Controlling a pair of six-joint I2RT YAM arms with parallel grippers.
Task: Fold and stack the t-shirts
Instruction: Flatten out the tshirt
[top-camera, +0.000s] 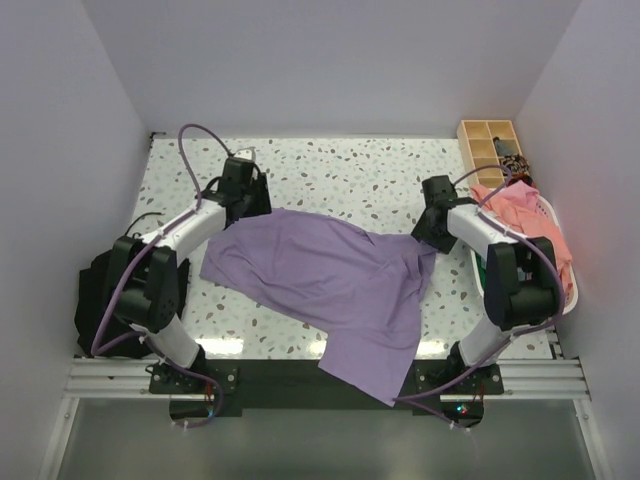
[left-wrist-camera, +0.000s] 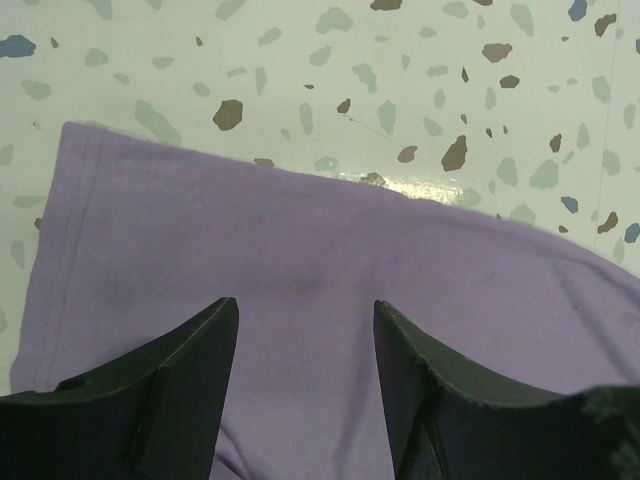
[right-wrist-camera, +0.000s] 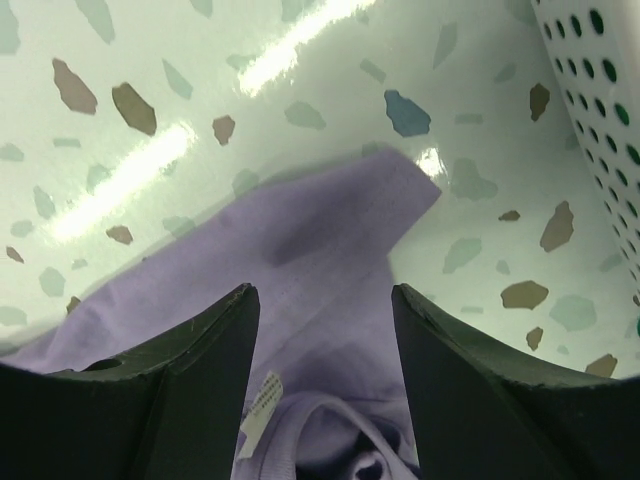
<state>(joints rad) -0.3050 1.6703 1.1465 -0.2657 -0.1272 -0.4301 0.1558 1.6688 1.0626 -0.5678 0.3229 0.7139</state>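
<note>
- T-shirt (top-camera: 330, 275), lavender, lies spread beneath both my claws.
- Left gripper (left-wrist-camera: 305, 312) released, jaws apart, over its hemmed edge.
- Right gripper (right-wrist-camera: 322, 300) released too, above a corner and the neck label (right-wrist-camera: 258, 408).

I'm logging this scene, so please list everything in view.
purple t-shirt: one, lavender, spread crumpled across the table's middle, one end hanging over the near edge
pink t-shirt: one, salmon, heaped in the basket
basket: one, white, perforated, table's right edge
wooden tray: one, tan, compartmented, far right corner
black bundle: one, black, table's left edge
table: one, white, speckled
left hand: one, black, open over the purple t-shirt's far left part
right hand: one, black, open over its right end
</note>
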